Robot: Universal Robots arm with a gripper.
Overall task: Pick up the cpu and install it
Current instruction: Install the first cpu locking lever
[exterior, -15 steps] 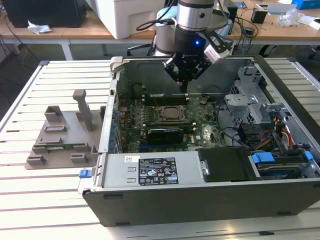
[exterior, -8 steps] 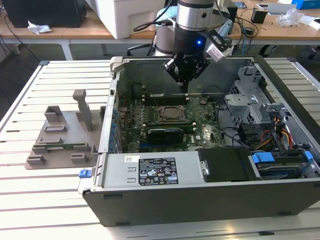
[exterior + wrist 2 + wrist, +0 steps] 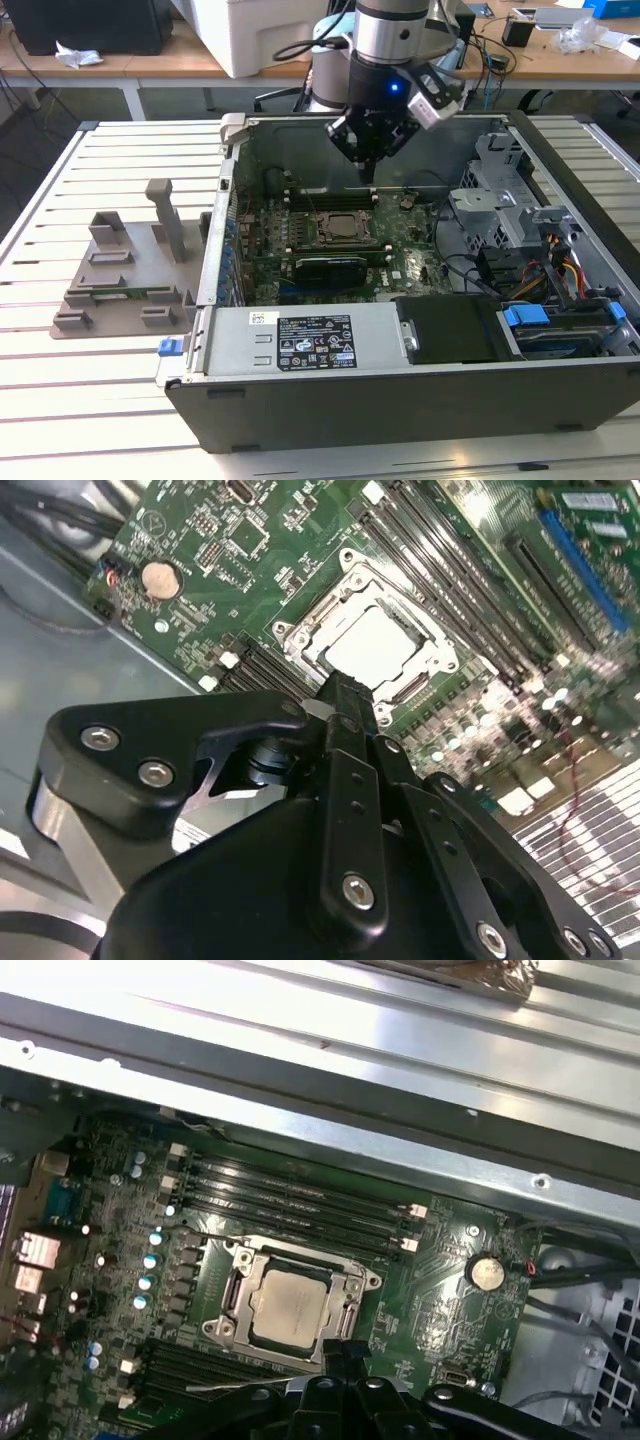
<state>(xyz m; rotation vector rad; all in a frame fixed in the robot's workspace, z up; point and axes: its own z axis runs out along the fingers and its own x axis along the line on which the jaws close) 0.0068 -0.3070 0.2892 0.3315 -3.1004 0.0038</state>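
**Closed pincer above the seated chip**

The gripper point(image 3: 344, 688) hangs with its fingers pressed together, pinching nothing. Just beyond its tip and apart from it, the cpu point(image 3: 376, 646) lies flat in the socket point(image 3: 236, 1298) of the green board point(image 3: 440, 1272), inside the open computer case point(image 3: 300, 405).

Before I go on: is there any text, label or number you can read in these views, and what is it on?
Large white label on the grey metal cover, exterior view: print too small to read.
Small white sticker above it: too small to read.
Motherboard lettering, first wrist view: blurred, unreadable.
Silvery top of the cpu, lying in its socket: no readable marking.
Nothing can be quoted.
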